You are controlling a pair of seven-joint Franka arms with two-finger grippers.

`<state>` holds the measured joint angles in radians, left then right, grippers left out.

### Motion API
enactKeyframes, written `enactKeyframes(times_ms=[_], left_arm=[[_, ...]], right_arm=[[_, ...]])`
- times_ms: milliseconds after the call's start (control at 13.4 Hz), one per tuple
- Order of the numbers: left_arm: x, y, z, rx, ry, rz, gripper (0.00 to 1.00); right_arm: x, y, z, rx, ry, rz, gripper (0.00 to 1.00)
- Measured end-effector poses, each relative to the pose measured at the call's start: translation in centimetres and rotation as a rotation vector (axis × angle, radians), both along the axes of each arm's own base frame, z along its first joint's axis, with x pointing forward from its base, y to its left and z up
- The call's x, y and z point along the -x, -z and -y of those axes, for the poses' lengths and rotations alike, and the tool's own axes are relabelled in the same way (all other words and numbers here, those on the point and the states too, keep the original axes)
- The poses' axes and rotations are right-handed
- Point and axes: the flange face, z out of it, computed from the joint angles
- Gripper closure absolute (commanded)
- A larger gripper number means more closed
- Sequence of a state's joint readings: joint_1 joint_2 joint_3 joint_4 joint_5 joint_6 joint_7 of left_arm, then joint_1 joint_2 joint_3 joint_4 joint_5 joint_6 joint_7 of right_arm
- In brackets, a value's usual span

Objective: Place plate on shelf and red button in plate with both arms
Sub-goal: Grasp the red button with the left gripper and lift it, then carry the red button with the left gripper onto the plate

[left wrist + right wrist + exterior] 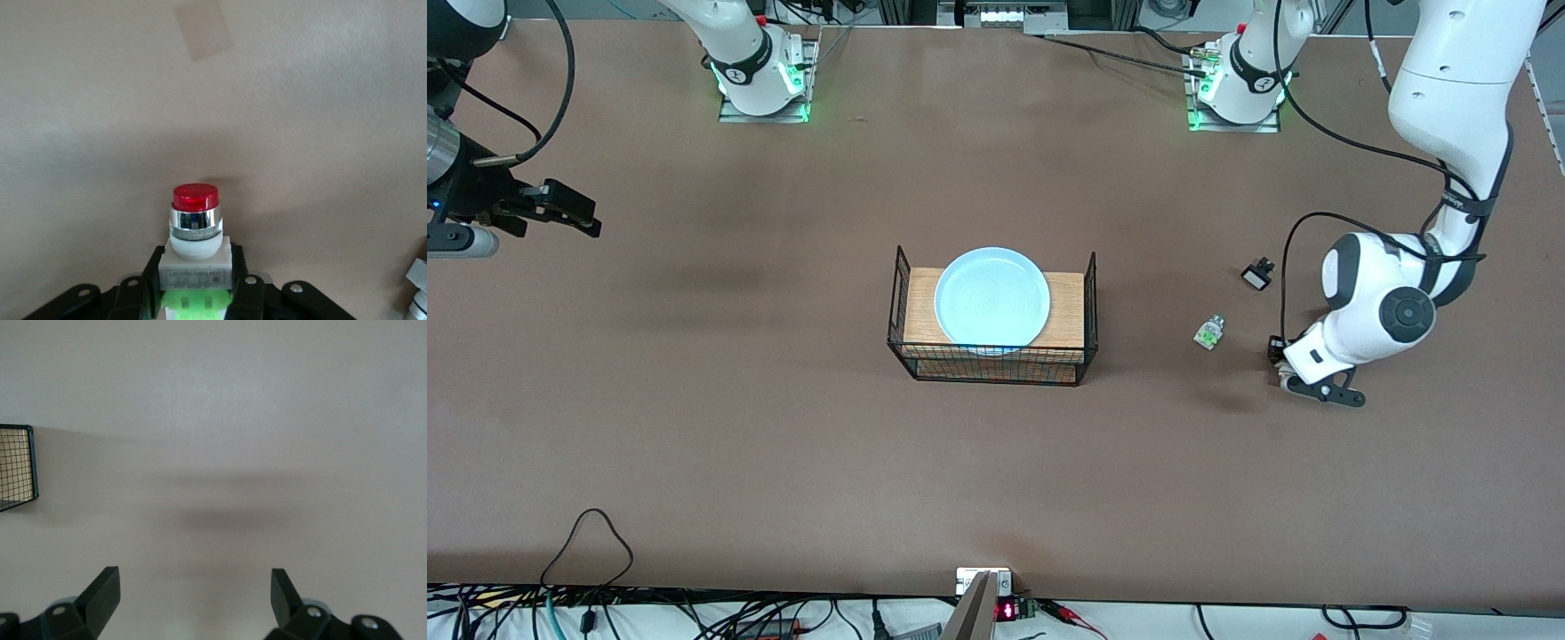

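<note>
**Button's clamped, plate's parked — here's what I'd worry about**

So the left pincer (197,293) is down at the desk (694,427) toward the left arm's end, and it's clamped on the red button (195,230). In the left wrist view the fingers (148,283) squeeze the white body from both sides, red cap pointing away from the wrist, green tabs tucked between the jaws.

My guess at the risks:
- The grip sits low on the body, near the green end. If the button tips during a lift, it could pivot or slip out.
- There's a lookalike white-and-green part (1209,332) on the desk just beside the left pincer, toward the middle, plus a small black-and-white part (1258,274) a bit farther from the front camera. A sweep toward the centre could knock either one.
- The wire basket (898,302) has tall end walls. Coming in low with the button could clip the wire.

Containers: the basket sits mid-desk with a wooden board inside, and the plate (992,298) lies flat on that board, nothing on it. It nearly spans the board, so a drop-off near its rim might roll off.

The right pincer (195,597) waits, jaws wide apart with nothing between them, over bare desk at the right arm's end, with only a corner of the basket in its wrist view.
</note>
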<state>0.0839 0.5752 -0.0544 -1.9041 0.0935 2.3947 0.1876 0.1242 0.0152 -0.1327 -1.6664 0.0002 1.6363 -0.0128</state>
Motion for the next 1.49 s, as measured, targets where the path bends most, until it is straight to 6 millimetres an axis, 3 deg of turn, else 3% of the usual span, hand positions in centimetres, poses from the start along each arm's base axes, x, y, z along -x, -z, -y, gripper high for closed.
enactKeyframes(times_ms=[149,373,522,746,895,1044,1491], left_arm=[[-1.6,-3.4,-0.9,-0.008,-0.015,-0.013,1.00],[-2.9,-10.3,-1.1,-0.018,-0.025,-0.064,1.00],[-3.0,-15.5,0.6,0.005,-0.016,-0.091,1.00],[-2.4,-23.3,4.9,0.143,-0.017,-0.145,1.00],[-1.8,-27.6,8.4,0.251,-0.028,-0.187,1.00],[-1.0,-30.2,13.1,0.281,-0.063,-0.222,1.00],[3.5,-32.2,29.9,0.290,-0.112,-0.226,1.00]], right_arm=[[0.0,0.0,0.0,0.000,0.000,0.000,0.00],[0.0,0.0,0.0,0.000,0.000,0.000,0.00],[0.0,0.0,0.0,0.000,0.000,0.000,0.00],[0.0,0.0,0.0,0.000,-0.001,0.000,0.00],[0.0,0.0,0.0,0.000,-0.001,0.000,0.00],[0.0,0.0,-0.1,0.000,-0.001,0.000,0.00],[0.0,0.0,-0.6,0.000,-0.011,0.000,0.00]])
